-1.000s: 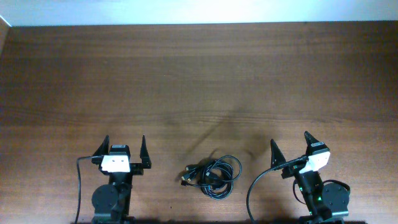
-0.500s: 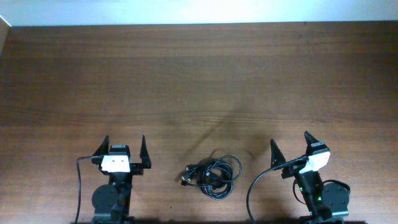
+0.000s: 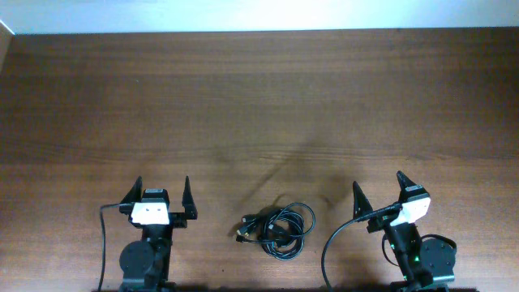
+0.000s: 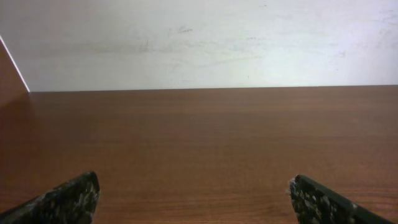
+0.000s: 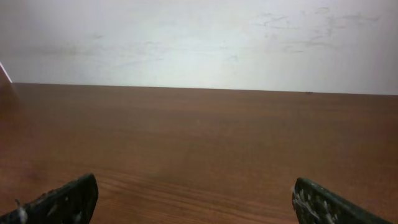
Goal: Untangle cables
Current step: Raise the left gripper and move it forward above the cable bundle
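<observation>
The cables [image 3: 279,228] lie bunched in loops on the brown table near its front edge, between the two arms. My left gripper [image 3: 161,189] is open and empty, to the left of the bunch. My right gripper [image 3: 378,185] is open and empty, to the right of it. Both point toward the far edge. The wrist views show only bare table, the wall and the tips of the open fingers [image 4: 68,200] [image 5: 329,205]; the cables are out of view there.
A thicker black wire [image 3: 336,243] curves from the right gripper toward the front edge. Another [image 3: 103,243] runs down beside the left arm. A white wall [image 4: 205,43] stands behind the table's far edge.
</observation>
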